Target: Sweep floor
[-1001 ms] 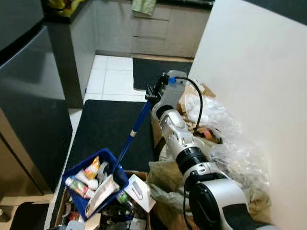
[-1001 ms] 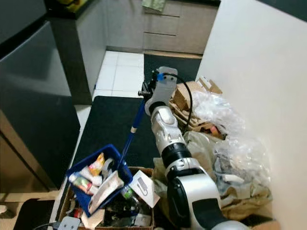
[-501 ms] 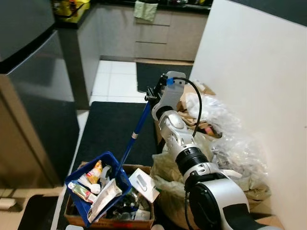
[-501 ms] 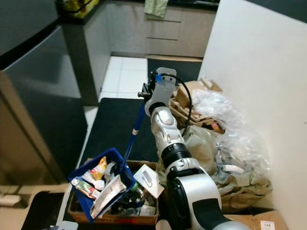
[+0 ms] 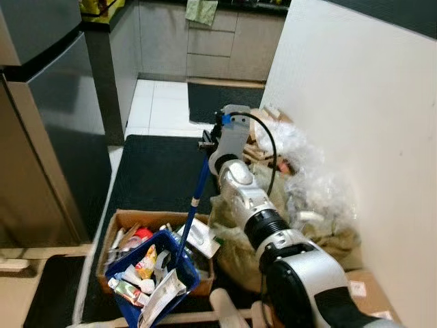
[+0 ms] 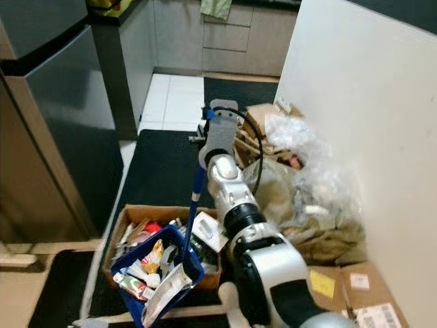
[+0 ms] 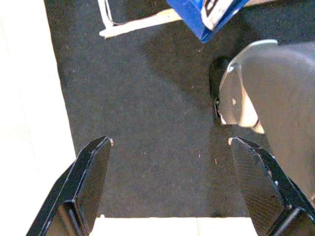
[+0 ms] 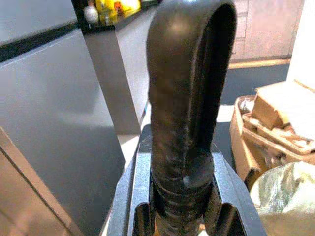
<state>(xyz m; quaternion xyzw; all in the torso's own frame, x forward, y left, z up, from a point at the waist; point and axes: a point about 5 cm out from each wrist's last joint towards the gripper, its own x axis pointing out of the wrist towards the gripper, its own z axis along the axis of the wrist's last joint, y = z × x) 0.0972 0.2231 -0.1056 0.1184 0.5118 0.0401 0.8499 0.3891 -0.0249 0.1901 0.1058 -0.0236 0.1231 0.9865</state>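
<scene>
The right gripper (image 8: 183, 206) has its fingers pinching the black looped handle (image 8: 186, 93) of a long blue pole (image 5: 198, 195). From the gripper the pole slants toward 7 o'clock to a blue plastic dustpan (image 5: 183, 272) heaped with tubes and wrappers, above a cardboard box (image 5: 126, 220). The left gripper (image 7: 167, 189) hangs with fingers spread over a dark, coarse mat (image 7: 147, 123).

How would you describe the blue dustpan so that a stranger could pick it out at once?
Start at the dark floor mat and find the open cardboard box at its near end. Over the box's front edge hangs the dustpan, the only bright blue thing, full of tubes and wrappers, on a long blue handle.
</scene>
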